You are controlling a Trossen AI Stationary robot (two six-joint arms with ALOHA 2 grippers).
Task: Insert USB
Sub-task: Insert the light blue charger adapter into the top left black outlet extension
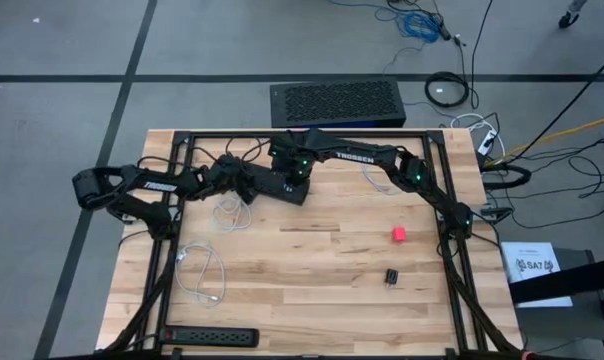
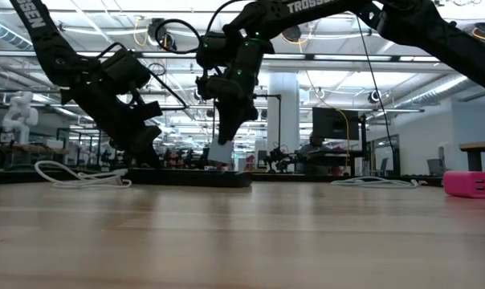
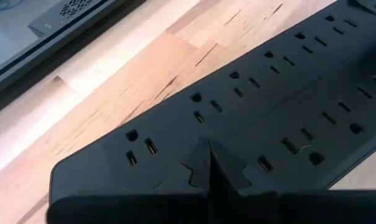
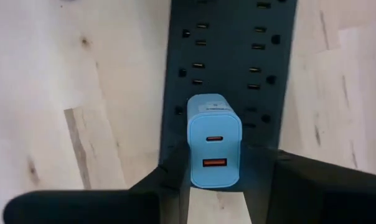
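The right tool (image 4: 214, 186) pinches a light blue charger (image 4: 214, 140) between its two dark fingers, held by its sides with the face that carries two ports turned toward the wrist camera. The charger hangs over a black power strip (image 4: 228, 56) that lies on the wooden worktop (image 1: 322, 260), near its far edge. In the low view the charger (image 2: 220, 153) is just above the strip (image 2: 190, 178), at its right-hand part; whether its prongs already touch a socket cannot be told.

The left tool (image 3: 211, 171) has its fingers pressed together, holding nothing, with the tips down on the top of the same strip (image 3: 287, 106), between its two rows of sockets. In the high view this arm reaches in from the left side of the worktop and the right arm bends in from the right, so both meet at the strip (image 1: 272, 187).

A white cable (image 1: 204, 270) lies looped on the worktop's left part, and another white cable (image 1: 232, 212) lies just beside the strip. A small pink block (image 1: 399, 234) and a small black plug (image 1: 392, 276) lie well apart from the strip on the right part. A second black power strip (image 1: 210, 337) lies at the near left edge.
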